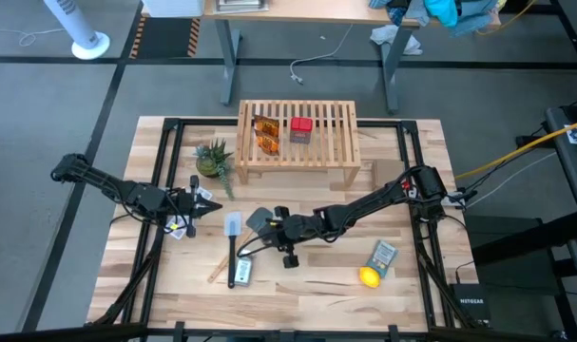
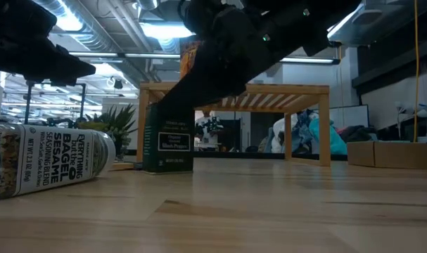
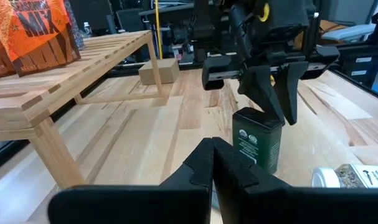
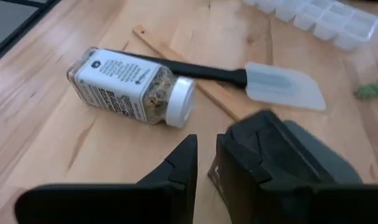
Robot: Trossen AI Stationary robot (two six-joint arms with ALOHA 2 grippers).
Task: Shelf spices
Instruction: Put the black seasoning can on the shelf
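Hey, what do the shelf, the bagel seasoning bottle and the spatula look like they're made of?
The shelf looks like pale unfinished wood: visible grain, slatted top.
The bottle seems clear plastic or glass, hard to say which; the seasoning shows through, and it has a white cap and printed label.
The spatula appears to have a matte black handle, likely plastic, with a translucent blade that looks like silicone.

Packets (image 1: 265,134), red box (image 1: 300,129) on shelf (image 1: 337,142)

Packets (image 1: 265,134) and box (image 1: 300,129) on shelf (image 1: 337,142)
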